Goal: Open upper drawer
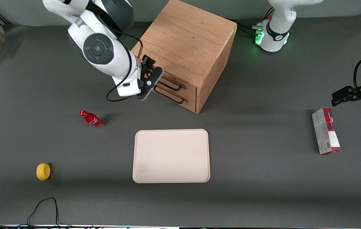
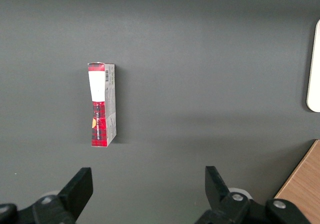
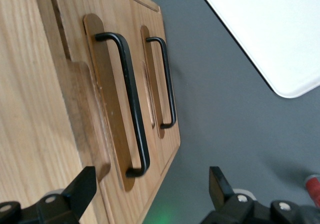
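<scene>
Upper drawer [image 3: 107, 134], shut, in cabinet [image 1: 187, 41] at the counter's [image 1: 263, 190] twelve o'clock; tool [image 1: 150, 83] spread wide, unladen, level with the handle [image 3: 131, 104], presumably lining up to grasp it.

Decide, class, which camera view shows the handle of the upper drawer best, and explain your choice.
The right wrist view: the upper drawer's handle shows whole and close, with the open gripper in front of it. The front view shows only part of that handle beside the gripper. The left wrist view misses it.
</scene>
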